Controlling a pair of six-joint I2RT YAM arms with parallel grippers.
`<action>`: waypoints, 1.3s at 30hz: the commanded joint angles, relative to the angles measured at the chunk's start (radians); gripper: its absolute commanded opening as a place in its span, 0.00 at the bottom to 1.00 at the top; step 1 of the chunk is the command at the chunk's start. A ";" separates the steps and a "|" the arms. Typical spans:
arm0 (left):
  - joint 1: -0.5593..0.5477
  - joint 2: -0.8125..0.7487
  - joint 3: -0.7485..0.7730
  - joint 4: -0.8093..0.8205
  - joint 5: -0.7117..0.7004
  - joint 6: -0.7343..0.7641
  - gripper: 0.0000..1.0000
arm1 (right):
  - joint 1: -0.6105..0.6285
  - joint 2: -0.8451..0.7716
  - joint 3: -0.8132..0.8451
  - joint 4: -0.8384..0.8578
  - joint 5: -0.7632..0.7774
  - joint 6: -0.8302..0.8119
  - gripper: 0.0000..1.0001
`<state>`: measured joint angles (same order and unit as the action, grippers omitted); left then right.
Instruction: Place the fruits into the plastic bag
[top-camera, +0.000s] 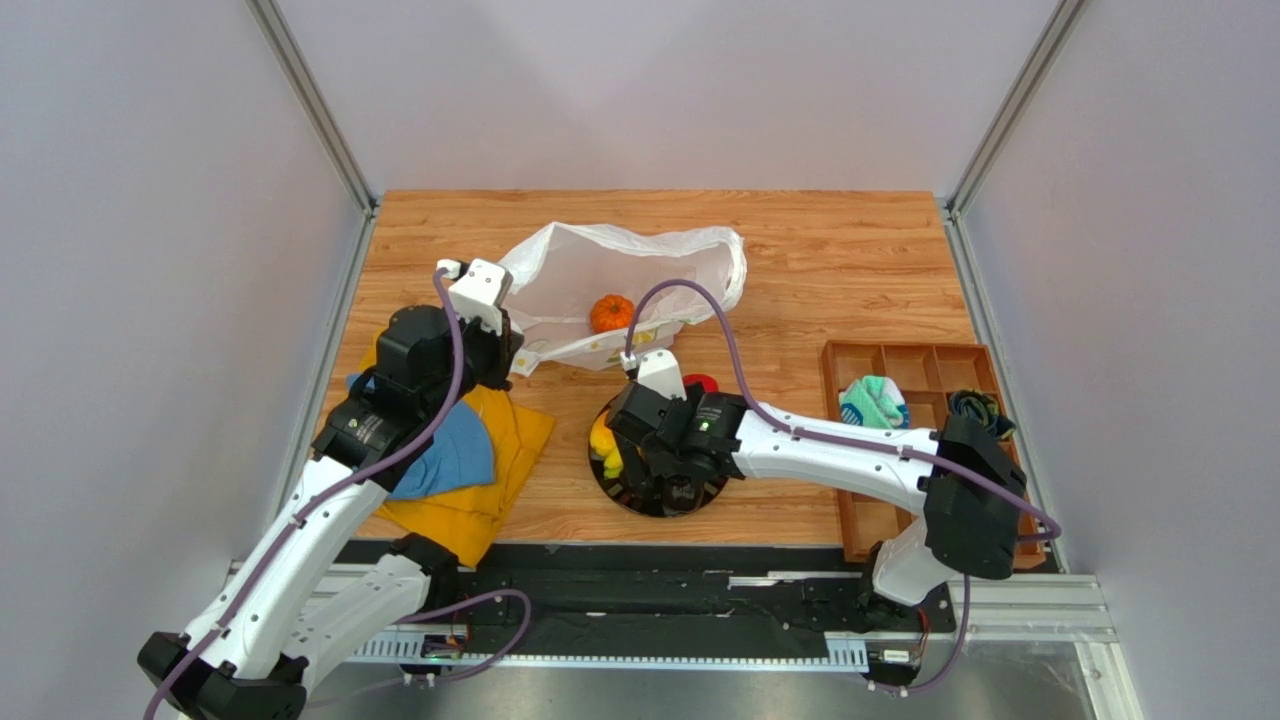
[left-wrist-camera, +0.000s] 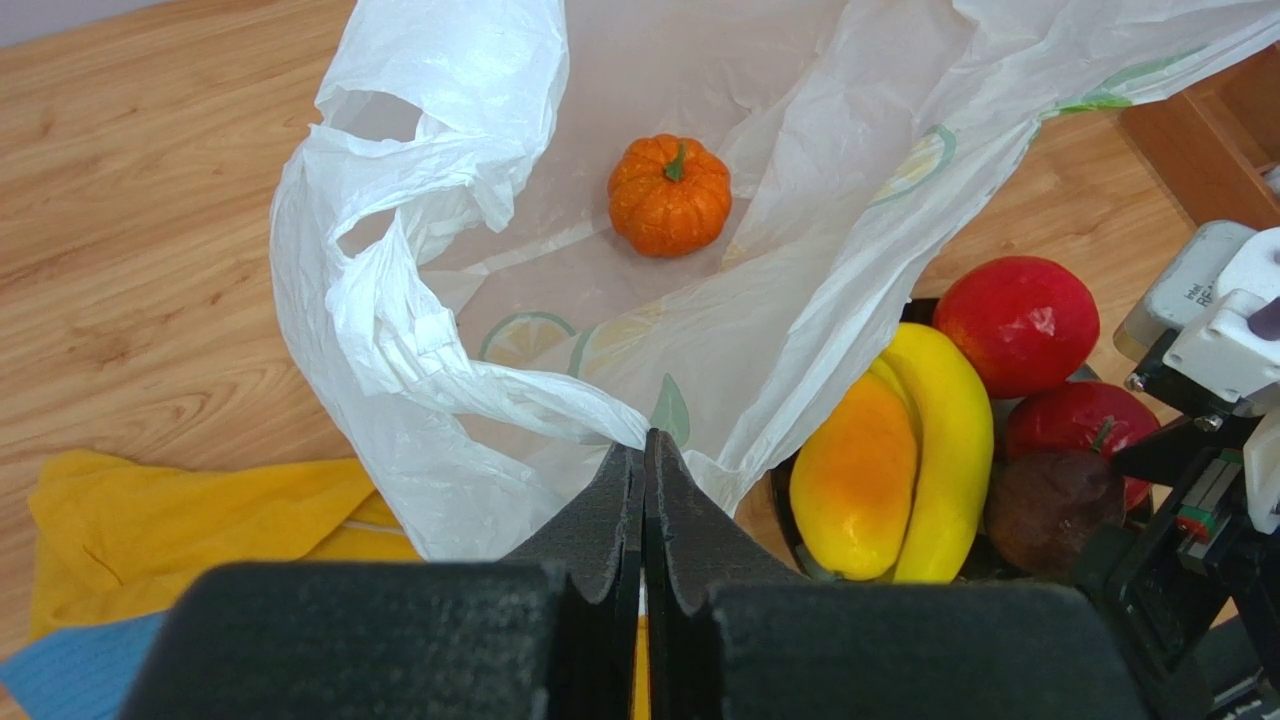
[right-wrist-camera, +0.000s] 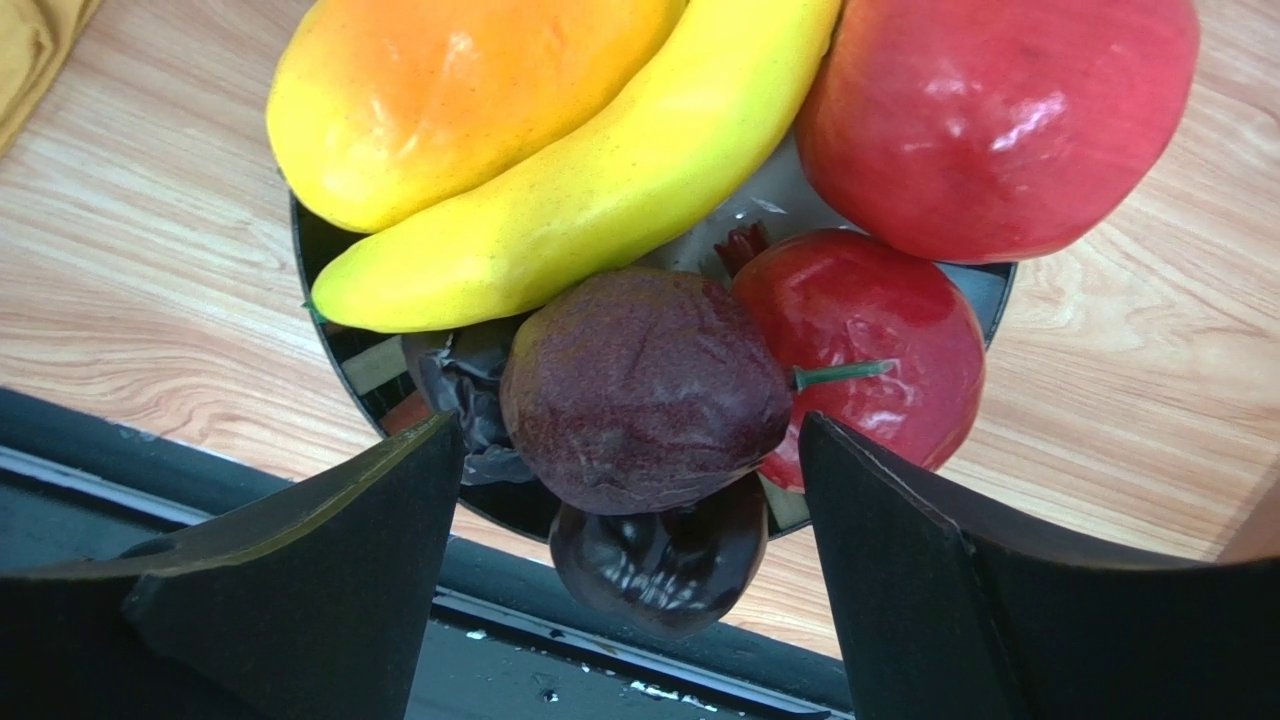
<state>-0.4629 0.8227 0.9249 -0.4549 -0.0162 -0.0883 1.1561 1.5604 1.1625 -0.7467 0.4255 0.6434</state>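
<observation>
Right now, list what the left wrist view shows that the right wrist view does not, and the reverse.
Left wrist only: the bag, the ribbed orange fruit lying inside it, the yellow cloth, and the left tool shut on the bag's rim.
Right wrist only: a glossy dark fruit at the plate's edge.
Both: the right tool, open, its fingers either side of the brown fruit, and the plate with the banana, mango, big red fruit, smaller red fruit and the brown fruit.
</observation>
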 joint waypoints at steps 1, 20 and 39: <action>-0.002 0.000 0.045 -0.002 0.009 -0.008 0.00 | 0.005 0.015 0.045 -0.019 0.058 0.018 0.85; -0.002 -0.002 0.045 -0.004 0.005 -0.007 0.00 | 0.007 0.003 0.037 0.003 0.044 0.010 0.49; -0.002 -0.008 0.045 -0.005 0.001 -0.007 0.00 | -0.002 -0.289 0.008 0.412 -0.145 -0.252 0.42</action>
<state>-0.4629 0.8227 0.9249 -0.4759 -0.0162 -0.0883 1.1809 1.2720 1.1114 -0.4915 0.3332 0.4812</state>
